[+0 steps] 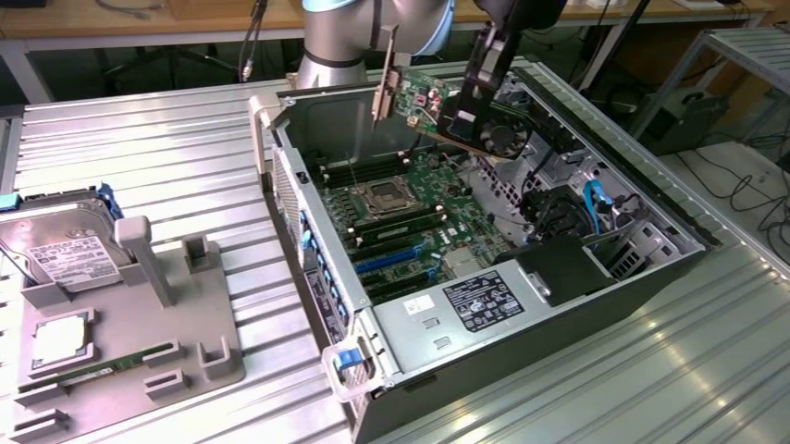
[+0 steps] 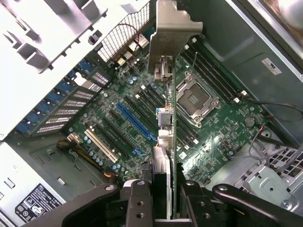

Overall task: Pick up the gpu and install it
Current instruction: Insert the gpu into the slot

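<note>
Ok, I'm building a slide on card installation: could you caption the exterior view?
The gripper holds the gpu tilted above the open computer case, over the motherboard, not yet seated.

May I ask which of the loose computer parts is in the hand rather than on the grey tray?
The gpu, the fan card, held by the hand above the open case; the hard drive and RAM stick lie on the tray.

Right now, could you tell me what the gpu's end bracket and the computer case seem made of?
The gpu end bracket looks like bare sheet metal: silver, dull sheen, folded tab. The computer case seems sheet steel, grey and matte inside, with thin bent edges; any coating is unclear.
</note>
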Controlling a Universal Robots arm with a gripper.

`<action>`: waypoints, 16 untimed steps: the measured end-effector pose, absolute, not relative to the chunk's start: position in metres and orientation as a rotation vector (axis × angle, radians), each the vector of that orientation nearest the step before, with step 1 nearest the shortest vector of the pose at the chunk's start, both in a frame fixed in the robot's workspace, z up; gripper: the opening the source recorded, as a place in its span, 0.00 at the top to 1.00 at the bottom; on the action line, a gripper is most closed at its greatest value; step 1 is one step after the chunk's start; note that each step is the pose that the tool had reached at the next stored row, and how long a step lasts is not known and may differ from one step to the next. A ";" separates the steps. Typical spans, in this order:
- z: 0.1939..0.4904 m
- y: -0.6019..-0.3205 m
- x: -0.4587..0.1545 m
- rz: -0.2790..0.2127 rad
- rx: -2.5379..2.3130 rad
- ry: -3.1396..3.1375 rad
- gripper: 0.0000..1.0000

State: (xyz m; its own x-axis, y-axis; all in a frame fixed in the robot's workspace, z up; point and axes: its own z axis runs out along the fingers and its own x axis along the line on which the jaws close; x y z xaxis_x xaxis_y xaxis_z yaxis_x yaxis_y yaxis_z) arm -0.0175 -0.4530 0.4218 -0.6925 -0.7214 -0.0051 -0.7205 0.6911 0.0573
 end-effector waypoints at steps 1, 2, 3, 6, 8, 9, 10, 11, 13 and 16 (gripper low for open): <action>0.422 -0.453 -0.017 -0.085 1.233 -2.869 0.72; 0.422 -0.453 -0.017 -0.085 1.242 -2.865 0.72; 0.422 -0.453 -0.017 -0.085 1.250 -2.861 0.72; 0.422 -0.453 -0.017 -0.085 1.276 -2.849 0.72; 0.422 -0.453 -0.018 -0.085 1.293 -2.841 0.72; 0.422 -0.453 -0.017 -0.085 1.302 -2.837 0.72; 0.422 -0.453 -0.017 -0.085 1.310 -2.833 0.72; 0.422 -0.453 -0.017 -0.085 1.319 -2.829 0.72; 0.422 -0.453 -0.017 -0.085 1.338 -2.819 0.72; 0.422 -0.453 -0.018 -0.084 1.371 -2.803 0.72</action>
